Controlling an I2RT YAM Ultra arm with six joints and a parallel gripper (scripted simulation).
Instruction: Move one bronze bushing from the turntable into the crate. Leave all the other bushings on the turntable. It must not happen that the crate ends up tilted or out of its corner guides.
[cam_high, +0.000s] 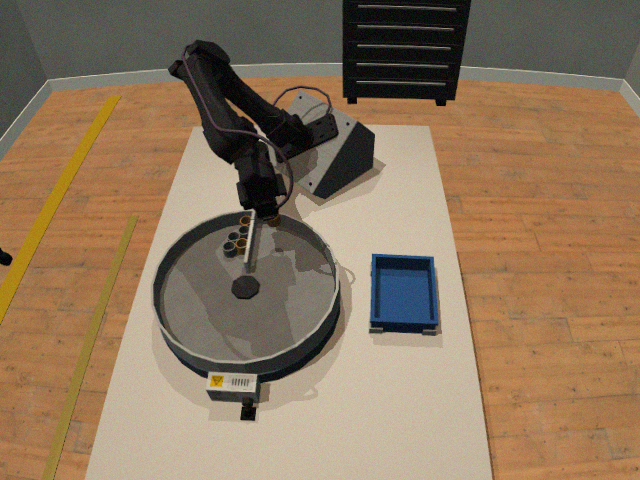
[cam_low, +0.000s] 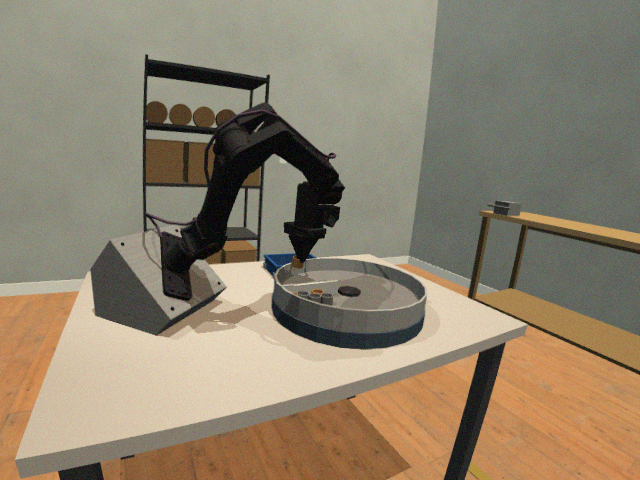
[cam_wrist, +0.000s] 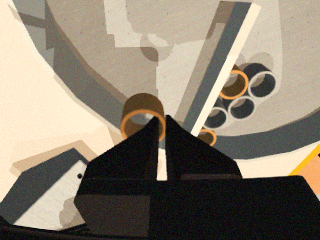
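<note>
over turntable (cam_high: 289, 356) back rim: tool (cam_wrist: 163, 122) pinched nearly shut on wall of one bronze bushing (cam_wrist: 143, 114), lifted off deck. rest sit beside divider bar (cam_high: 249, 238). crate (cam_high: 403, 324) well apart, right. bushing likely rigid, smooth, slippery; thin-wall grip, carry level.

Grey walls (cam_low: 336, 62), wood floor (cam_high: 542, 206), black drawer cabinet (cam_high: 405, 49).

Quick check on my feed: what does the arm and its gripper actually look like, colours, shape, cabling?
The arm is matte black with blocky, rounded links and is bolted to a grey wedge-shaped base. A thin purple cable loops from the base and along the links. The gripper is black too, with two flat triangular fingers tapering to points. No markings or labels show on it.
</note>
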